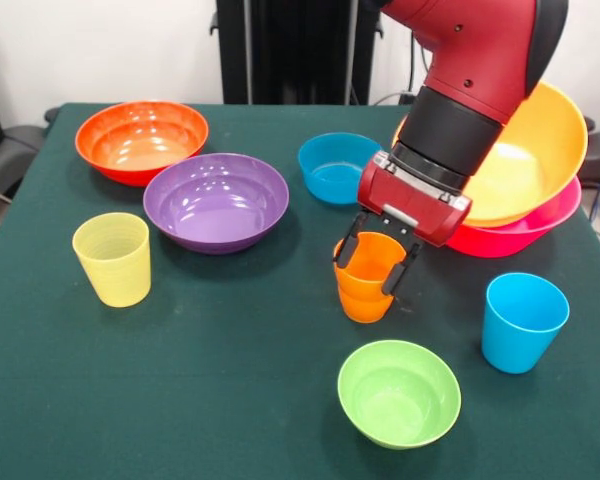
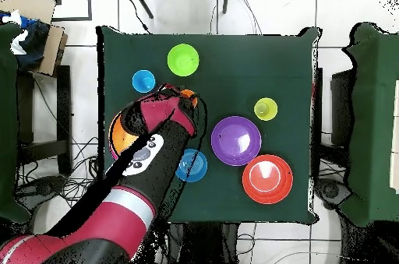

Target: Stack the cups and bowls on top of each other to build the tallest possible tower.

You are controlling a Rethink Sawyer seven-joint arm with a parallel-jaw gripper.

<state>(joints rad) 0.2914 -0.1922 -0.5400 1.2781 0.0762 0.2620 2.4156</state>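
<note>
My gripper [image 1: 375, 262] is shut on the orange cup [image 1: 368, 285] at the table's middle, one finger [image 1: 346, 250] on each side of its rim. The cup shows a second rim line lower down, as if two cups are nested. In the overhead view the gripper [image 2: 187, 97] covers most of the cup. The large yellow-orange bowl [image 1: 540, 150] sits tilted inside the hot pink bowl [image 1: 525, 235], behind the arm. The purple bowl [image 1: 217, 200], red-orange bowl [image 1: 140, 140], blue bowl [image 1: 335, 165], lime green bowl [image 1: 398, 392], sky blue cup [image 1: 523, 322] and pale ribbed cup [image 1: 112, 258] stand apart.
In the overhead view the lime green bowl [image 2: 183, 60] and sky blue cup [image 2: 143, 81] lie beyond the gripper. The purple bowl [image 2: 236, 140], red-orange bowl [image 2: 267, 178] and pale ribbed cup [image 2: 266, 109] are to its right. The arm crosses the blue bowl [image 2: 192, 165].
</note>
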